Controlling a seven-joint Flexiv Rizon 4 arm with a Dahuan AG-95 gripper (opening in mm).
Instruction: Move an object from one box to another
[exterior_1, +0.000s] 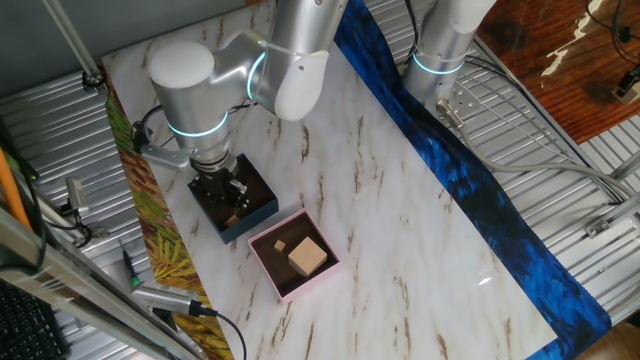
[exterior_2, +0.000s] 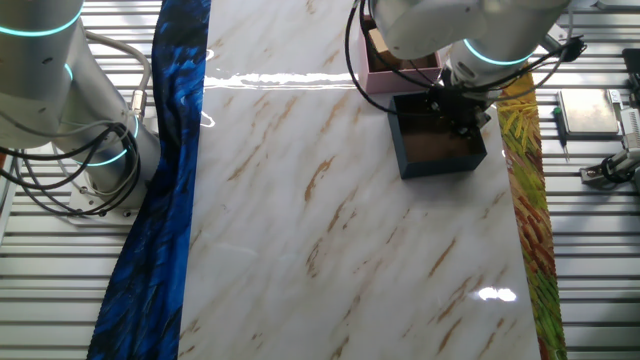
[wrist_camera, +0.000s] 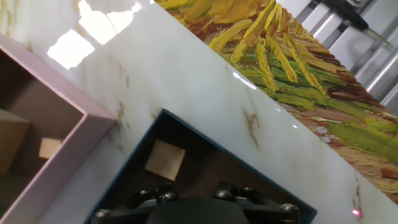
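Note:
The dark navy-blue box (exterior_1: 262, 208) sits at the table's left edge, and also shows in the other fixed view (exterior_2: 438, 160) and the hand view (wrist_camera: 134, 155). One small wooden block (wrist_camera: 165, 160) lies loose on its brown floor. My gripper (exterior_1: 230, 192) hangs low over this box, just above its inside, as the other fixed view (exterior_2: 462, 112) also shows. Its fingertips are hidden in the hand view, but the jaws stand partly open. The pale pink box (exterior_1: 270, 273) stands near the navy box's corner. It holds a large wooden block (exterior_1: 308, 256) and a small one (exterior_1: 282, 244).
A yellow-green leaf-pattern cloth (wrist_camera: 298, 74) borders the table beside the navy box. A blue cloth strip (exterior_1: 470, 170) runs along the opposite side. A second robot base (exterior_2: 70, 110) stands beyond it. Metal rails and cables (exterior_1: 150, 295) lie off the table edge.

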